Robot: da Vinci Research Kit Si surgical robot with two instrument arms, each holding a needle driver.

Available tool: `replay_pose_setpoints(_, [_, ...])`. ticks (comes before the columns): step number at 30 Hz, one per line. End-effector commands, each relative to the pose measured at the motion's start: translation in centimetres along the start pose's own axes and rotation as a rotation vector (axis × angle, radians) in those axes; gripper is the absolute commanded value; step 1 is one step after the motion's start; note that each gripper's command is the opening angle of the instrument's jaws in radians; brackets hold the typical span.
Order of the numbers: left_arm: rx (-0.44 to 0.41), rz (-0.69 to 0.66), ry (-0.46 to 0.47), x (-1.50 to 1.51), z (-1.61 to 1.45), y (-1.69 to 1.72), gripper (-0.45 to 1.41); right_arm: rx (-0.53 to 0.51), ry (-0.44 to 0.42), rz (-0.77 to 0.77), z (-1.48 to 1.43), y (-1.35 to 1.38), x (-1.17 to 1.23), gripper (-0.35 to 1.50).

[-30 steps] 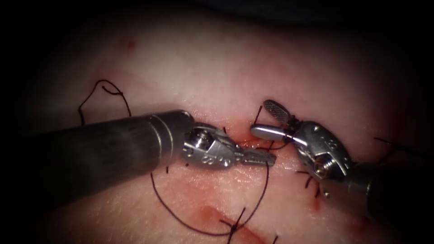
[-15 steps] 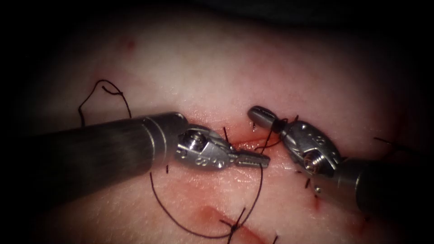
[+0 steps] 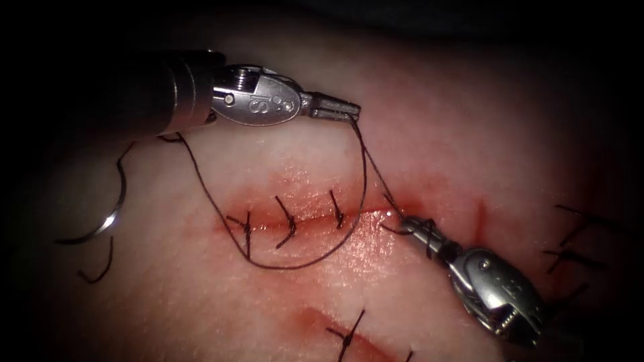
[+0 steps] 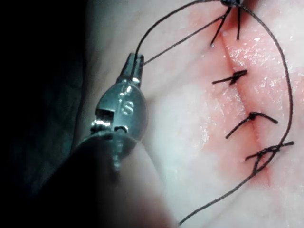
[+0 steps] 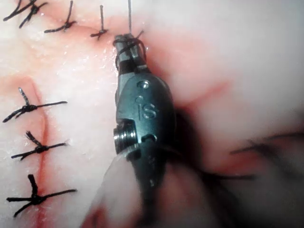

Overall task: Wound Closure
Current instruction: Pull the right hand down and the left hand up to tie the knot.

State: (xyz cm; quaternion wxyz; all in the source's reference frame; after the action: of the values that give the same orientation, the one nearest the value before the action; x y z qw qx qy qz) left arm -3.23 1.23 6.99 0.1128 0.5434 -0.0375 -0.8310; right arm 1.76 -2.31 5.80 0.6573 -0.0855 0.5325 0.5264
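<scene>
Since a second ago the left tool (image 3: 333, 107) has swung from beside the cut up toward the tissue's far edge, drawing thread (image 3: 295, 263) after it, and the right tool (image 3: 417, 231) has closed its fingers and dropped toward the near right.

Both tools now hold thread. The left tool's fingers are clamped together on a strand at their very tip, clearly so in the left wrist view (image 4: 134, 64). The right tool's fingers are pressed together on dark turns of thread wound about them at the right end of the cut (image 3: 315, 220), as the right wrist view (image 5: 128, 50) shows. Between the two tips a strand runs fairly straight and slanting; a second length sags in a wide loop below the cut and rises again toward the left tool.

The needle (image 3: 100, 224) lies free on the tissue (image 3: 429, 134) near its left edge, well apart from both tools and out of the tissue, held by neither. Its curve bows toward the right, one end up near the thread and the other pointing left and downward.

I judge the thread limp, light and slick with red fluid (image 3: 365, 241), best held flat between the fingers. The needle should be stiff, thin and prone to swivel; its body, back from the point, looks the safest place to hold.
</scene>
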Motion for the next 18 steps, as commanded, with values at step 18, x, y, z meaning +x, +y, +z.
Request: replay_pose_setpoints(18, [0.136, -0.068, -0.092, -0.72, 0.05, -0.78, -0.45, 0.006, -0.041, -0.03, -0.13, -0.35, -0.23, -0.35])
